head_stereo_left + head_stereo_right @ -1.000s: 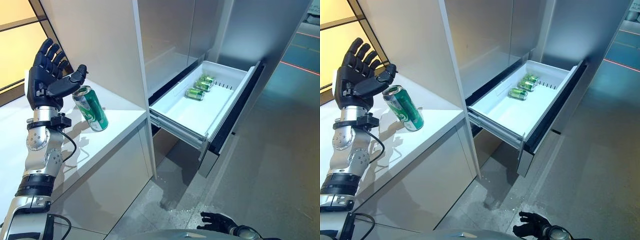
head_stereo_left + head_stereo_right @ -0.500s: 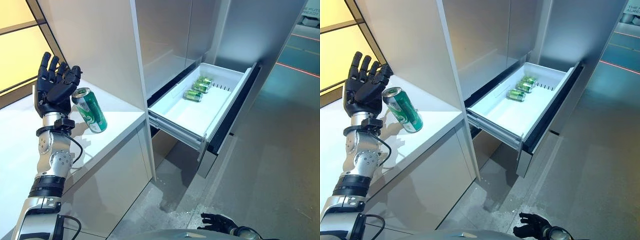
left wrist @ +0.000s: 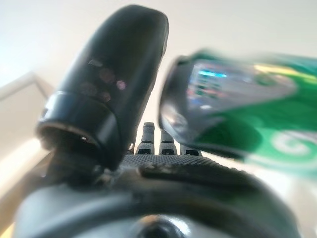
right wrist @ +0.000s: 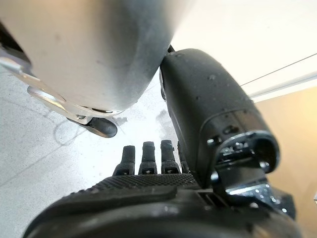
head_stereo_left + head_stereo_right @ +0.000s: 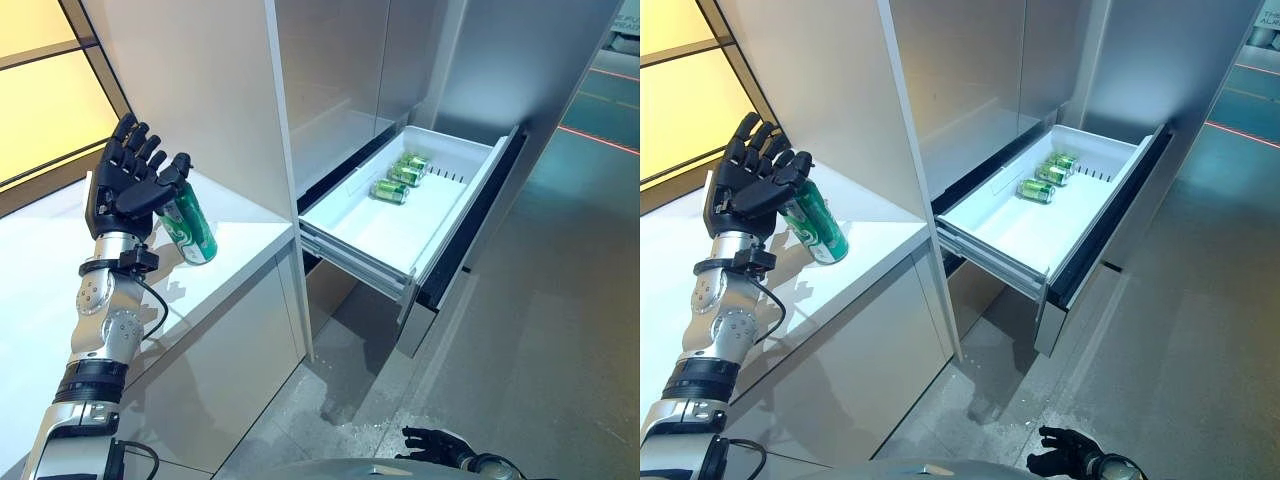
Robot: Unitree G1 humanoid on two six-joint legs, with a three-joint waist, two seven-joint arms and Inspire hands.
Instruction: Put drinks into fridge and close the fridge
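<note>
Left hand (image 5: 125, 190) spreads fingers (image 5: 135, 150) beside green can (image 5: 192, 232).

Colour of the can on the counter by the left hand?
Green with white markings and a silver top; the can shows best in the right eye view.

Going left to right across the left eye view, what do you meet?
Left robot hand → green can on the white counter → open fridge drawer with the three cans lying inside.
</note>
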